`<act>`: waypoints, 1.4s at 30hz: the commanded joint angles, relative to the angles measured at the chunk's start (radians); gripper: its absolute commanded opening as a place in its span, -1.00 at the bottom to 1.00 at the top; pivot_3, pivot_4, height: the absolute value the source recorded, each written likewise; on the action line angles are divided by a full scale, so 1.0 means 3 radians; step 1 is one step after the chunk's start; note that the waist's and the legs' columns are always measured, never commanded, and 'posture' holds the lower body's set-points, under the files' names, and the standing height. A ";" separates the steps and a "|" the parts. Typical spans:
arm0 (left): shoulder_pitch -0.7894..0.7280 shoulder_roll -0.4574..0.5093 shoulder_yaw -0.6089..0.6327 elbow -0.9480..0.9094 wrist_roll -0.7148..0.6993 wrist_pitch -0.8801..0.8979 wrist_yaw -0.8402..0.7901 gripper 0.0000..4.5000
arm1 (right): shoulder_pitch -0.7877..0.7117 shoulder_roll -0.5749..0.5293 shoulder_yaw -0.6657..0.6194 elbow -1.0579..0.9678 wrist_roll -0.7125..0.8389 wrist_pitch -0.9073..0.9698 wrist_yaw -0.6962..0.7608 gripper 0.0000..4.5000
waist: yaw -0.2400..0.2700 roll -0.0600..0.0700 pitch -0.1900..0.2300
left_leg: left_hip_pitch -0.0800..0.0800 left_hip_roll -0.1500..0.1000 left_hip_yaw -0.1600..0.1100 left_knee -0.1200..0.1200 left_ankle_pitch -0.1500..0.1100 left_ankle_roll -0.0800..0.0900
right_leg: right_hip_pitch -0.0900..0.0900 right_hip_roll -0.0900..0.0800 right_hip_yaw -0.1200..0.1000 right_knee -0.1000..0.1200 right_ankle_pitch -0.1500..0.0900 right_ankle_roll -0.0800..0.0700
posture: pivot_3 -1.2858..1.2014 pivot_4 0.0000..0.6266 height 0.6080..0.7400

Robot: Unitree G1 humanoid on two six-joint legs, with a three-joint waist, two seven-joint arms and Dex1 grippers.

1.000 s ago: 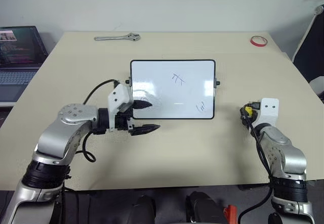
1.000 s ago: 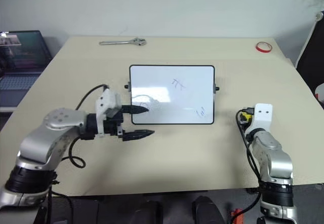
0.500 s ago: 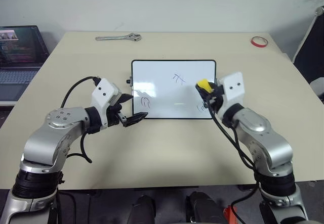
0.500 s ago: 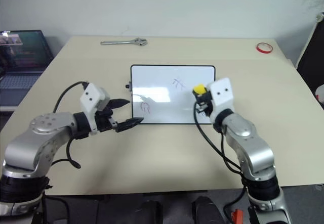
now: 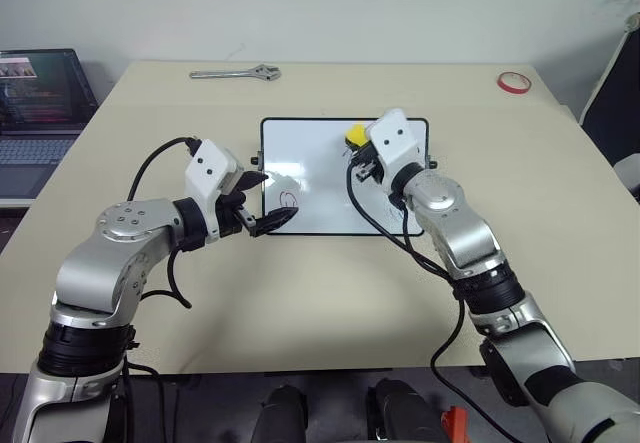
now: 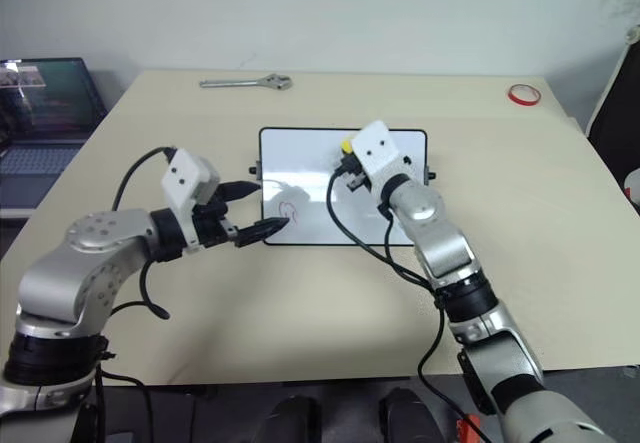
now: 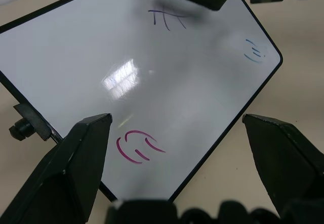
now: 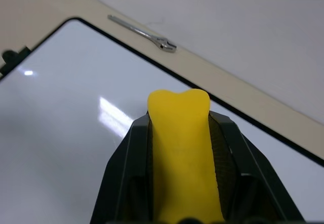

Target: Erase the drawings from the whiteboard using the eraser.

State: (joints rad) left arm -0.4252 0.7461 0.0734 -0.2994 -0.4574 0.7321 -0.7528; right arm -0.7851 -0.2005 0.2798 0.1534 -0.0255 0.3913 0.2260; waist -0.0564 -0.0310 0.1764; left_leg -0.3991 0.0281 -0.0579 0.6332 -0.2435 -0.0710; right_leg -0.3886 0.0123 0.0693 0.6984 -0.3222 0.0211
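Note:
The whiteboard (image 5: 305, 148) stands in the middle of the table. On it are the drawings: a red scribble (image 7: 136, 145) near its lower left corner, purple strokes (image 7: 167, 19) and a small blue scribble (image 7: 254, 51). My right gripper (image 5: 356, 145) hovers over the board's upper middle, close to the purple strokes, and is shut on the yellow eraser (image 8: 181, 148). At the board's lower left edge my left gripper (image 5: 268, 200) stands open, its fingers (image 7: 76, 168) spread either side of the red scribble.
A wrench (image 5: 233, 74) lies at the table's far edge. A red tape ring (image 5: 512, 82) sits at the far right corner. A laptop (image 5: 40, 103) stands off the table's left side, and a dark chair (image 5: 615, 93) off its right.
My right arm swung left and up from the table's right side, carrying the eraser over the board's upper middle. The left gripper turned a little at the board's left edge, staying open.

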 commanded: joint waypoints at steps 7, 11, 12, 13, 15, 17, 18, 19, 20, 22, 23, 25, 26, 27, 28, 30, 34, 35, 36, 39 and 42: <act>-0.0035 -0.0039 0.0002 -0.0136 0.0004 -0.0027 0.0056 1.00 | -0.0097 0.0098 0.0174 0.0259 -0.0218 -0.0148 0.0371 -0.49 | -0.0004 0.0000 0.0000 | 0.0001 0.0002 0.0000 0.0001 0.0000 0.0000 | 0.0000 -0.0001 0.0000 0.0003 0.0000 0.0000 | 0.03 -0.52 1.00; -0.0064 -0.0028 -0.0028 -0.0119 0.0012 -0.0046 0.0043 1.00 | -0.0370 0.0212 -0.0003 0.0700 -0.0402 -0.0392 -0.0093 -0.49 | -0.0009 0.0000 0.0000 | 0.0003 0.0002 0.0000 0.0004 0.0000 0.0000 | 0.0000 -0.0001 0.0000 0.0009 0.0001 -0.0002 | 0.03 -0.52 1.00; -0.0067 -0.0026 -0.0032 -0.0116 0.0013 -0.0050 0.0043 1.00 | -0.0399 0.0221 -0.0011 0.0769 -0.0412 -0.0424 -0.0111 -0.49 | -0.0007 0.0000 0.0000 | 0.0003 0.0002 -0.0001 0.0006 0.0000 0.0000 | 0.0000 -0.0001 -0.0001 0.0012 0.0001 -0.0002 | 0.03 -0.52 1.00; -0.0071 -0.0026 -0.0037 -0.0115 0.0012 -0.0051 0.0046 1.00 | -0.0414 0.0228 -0.0008 0.0822 -0.0424 -0.0443 -0.0106 -0.49 | -0.0006 0.0000 0.0000 | 0.0003 0.0002 -0.0002 0.0008 0.0000 0.0000 | 0.0000 -0.0001 0.0000 0.0012 0.0001 -0.0002 | 0.03 -0.52 1.00; -0.0072 -0.0024 -0.0042 -0.0117 0.0009 -0.0052 0.0049 1.00 | -0.0413 0.0238 0.0030 0.0899 -0.0450 -0.0437 -0.0037 -0.49 | -0.0002 0.0000 0.0000 | 0.0002 0.0002 -0.0002 0.0008 0.0000 0.0000 | 0.0000 -0.0001 0.0000 0.0011 0.0001 -0.0002 | 0.03 -0.52 1.00; -0.0069 -0.0022 -0.0044 -0.0119 0.0010 -0.0055 0.0051 1.00 | -0.0364 0.0213 0.0108 0.0905 -0.0483 -0.0359 0.0109 -0.49 | -0.0004 0.0000 0.0000 | 0.0002 0.0002 -0.0001 0.0008 0.0000 0.0000 | 0.0000 -0.0001 0.0000 0.0010 0.0001 -0.0002 | 0.03 -0.52 1.00; -0.0068 -0.0021 -0.0044 -0.0119 0.0012 -0.0058 0.0051 1.00 | -0.0340 0.0202 0.0129 0.0894 -0.0489 -0.0325 0.0169 -0.49 | -0.0004 -0.0001 0.0000 | 0.0002 0.0002 -0.0001 0.0008 0.0000 0.0000 | 0.0000 -0.0001 0.0000 0.0011 0.0001 -0.0002 | 0.03 -0.52 1.00; -0.0065 -0.0020 -0.0043 -0.0121 0.0012 -0.0060 0.0050 1.00 | -0.0307 0.0179 0.0162 0.0867 -0.0502 -0.0296 0.0255 -0.49 | -0.0004 0.0000 -0.0001 | 0.0003 0.0002 -0.0001 0.0008 0.0000 0.0000 | 0.0000 -0.0001 0.0000 0.0012 0.0001 -0.0002 | 0.03 -0.52 1.00; -0.0061 -0.0019 -0.0042 -0.0124 0.0012 -0.0061 0.0050 1.00 | -0.0271 0.0144 0.0198 0.0824 -0.0520 -0.0260 0.0351 -0.49 | -0.0003 -0.0001 -0.0001 | 0.0003 0.0002 -0.0002 0.0010 0.0000 0.0000 | 0.0000 -0.0001 0.0000 0.0014 0.0001 -0.0002 | 0.03 -0.52 1.00; -0.0056 -0.0016 -0.0039 -0.0128 0.0011 -0.0062 0.0049 1.00 | -0.0230 0.0100 0.0230 0.0762 -0.0558 -0.0218 0.0458 -0.49 | -0.0004 -0.0001 -0.0001 | 0.0005 0.0002 -0.0002 0.0013 0.0000 0.0000 | 0.0001 -0.0001 0.0000 0.0018 0.0001 -0.0002 | 0.03 -0.52 1.00; -0.0056 -0.0016 -0.0040 -0.0128 0.0012 -0.0063 0.0049 1.00 | -0.0227 0.0081 0.0206 0.0744 -0.0576 -0.0214 0.0441 -0.49 | -0.0004 -0.0001 -0.0001 | 0.0005 0.0002 -0.0003 0.0016 0.0000 0.0000 | 0.0001 -0.0001 0.0000 0.0020 0.0001 -0.0002 | 0.03 -0.52 1.00; -0.0054 -0.0014 -0.0042 -0.0124 0.0016 -0.0071 0.0045 1.00 | -0.0258 0.0053 0.0080 0.0743 -0.0596 -0.0234 0.0305 -0.49 | -0.0004 -0.0001 -0.0001 | 0.0004 0.0002 -0.0004 0.0025 0.0000 0.0000 | 0.0001 -0.0001 0.0000 0.0029 0.0001 -0.0002 | 0.03 -0.52 1.00; -0.0054 -0.0014 -0.0044 -0.0122 0.0015 -0.0075 0.0041 1.00 | -0.0292 0.0044 -0.0019 0.0771 -0.0604 -0.0274 0.0163 -0.49 | -0.0004 -0.0001 0.0000 | 0.0004 0.0002 -0.0005 0.0028 0.0000 0.0000 | 0.0002 -0.0001 0.0000 0.0032 0.0001 -0.0002 | 0.03 -0.52 1.00; -0.0054 -0.0015 -0.0044 -0.0117 0.0015 -0.0081 0.0035 1.00 | -0.0326 0.0029 -0.0093 0.0806 -0.0619 -0.0319 0.0032 -0.49 | 0.0001 -0.0001 0.0000 | 0.0004 0.0001 -0.0006 0.0034 0.0000 0.0000 | 0.0002 0.0000 0.0000 0.0037 0.0001 -0.0002 | 0.03 -0.52 1.00; -0.0056 -0.0016 -0.0047 -0.0112 0.0015 -0.0085 0.0032 1.00 | -0.0352 0.0014 -0.0144 0.0838 -0.0637 -0.0365 -0.0087 -0.49 | 0.0011 -0.0001 0.0000 | 0.0004 0.0000 -0.0007 0.0038 0.0000 0.0000 | 0.0002 -0.0001 0.0000 0.0042 0.0001 -0.0002 | 0.03 -0.52 1.00; -0.0064 -0.0022 -0.0059 -0.0105 0.0019 -0.0092 0.0028 1.00 | -0.0366 -0.0004 -0.0176 0.0869 -0.0650 -0.0397 -0.0159 -0.49 | 0.0022 -0.0001 -0.0001 | 0.0004 -0.0003 -0.0011 0.0041 0.0001 0.0000 | 0.0003 0.0000 -0.0002 0.0045 0.0001 -0.0002 | 0.03 -0.52 1.00; -0.0077 -0.0026 -0.0075 -0.0084 0.0030 -0.0111 0.0011 1.00 | -0.0259 0.0003 -0.0026 0.0780 -0.0633 -0.0286 0.0179 -0.49 | -0.0002 -0.0001 -0.0001 | 0.0005 -0.0002 -0.0009 0.0040 0.0001 0.0000 | 0.0004 0.0002 0.0000 0.0046 0.0001 -0.0002 | 0.03 -0.52 1.00; -0.0081 -0.0027 -0.0077 -0.0078 0.0032 -0.0116 0.0009 1.00 | -0.0221 0.0003 0.0029 0.0734 -0.0619 -0.0250 0.0304 -0.50 | -0.0003 -0.0001 -0.0001 | 0.0005 -0.0002 -0.0010 0.0039 0.0001 0.0000 | 0.0003 0.0002 0.0000 0.0045 0.0001 -0.0002 | 0.03 -0.52 1.00; -0.0084 -0.0025 -0.0079 -0.0069 0.0035 -0.0125 0.0001 1.00 | -0.0162 -0.0005 0.0121 0.0645 -0.0605 -0.0195 0.0486 -0.50 | -0.0011 -0.0001 -0.0001 | 0.0005 -0.0002 -0.0010 0.0039 0.0000 0.0000 | 0.0003 0.0002 -0.0001 0.0045 0.0001 -0.0002 | 0.03 -0.52 1.00; -0.0084 -0.0022 -0.0079 -0.0060 0.0039 -0.0141 -0.0019 1.00 | -0.0059 -0.0024 0.0262 0.0432 -0.0596 -0.0091 0.0818 -0.50 | -0.0022 -0.0001 -0.0001 | 0.0008 0.0000 -0.0008 0.0038 0.0000 0.0000 | 0.0003 0.0004 -0.0001 0.0045 0.0001 -0.0002 | 0.03 -0.52 1.00; -0.0079 -0.0025 -0.0081 -0.0059 0.0044 -0.0149 -0.0024 1.00 | -0.0108 0.0020 0.0152 0.0470 -0.0680 -0.0125 0.0598 -0.50 | -0.0021 -0.0001 -0.0001 | 0.0009 0.0000 -0.0008 0.0040 0.0000 0.0000 | 0.0003 0.0005 0.0000 0.0050 0.0001 -0.0002 | 0.03 -0.52 1.00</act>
State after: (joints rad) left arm -0.4335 0.7363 0.0417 -0.3030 -0.4513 0.7096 -0.7566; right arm -0.8036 -0.1917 0.3561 0.2820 -0.2140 0.3414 0.4467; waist -0.0628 -0.0312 0.1762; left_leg -0.3963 0.0281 -0.0606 0.6452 -0.2433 -0.0711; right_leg -0.3875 0.0138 0.0691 0.7134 -0.3219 0.0204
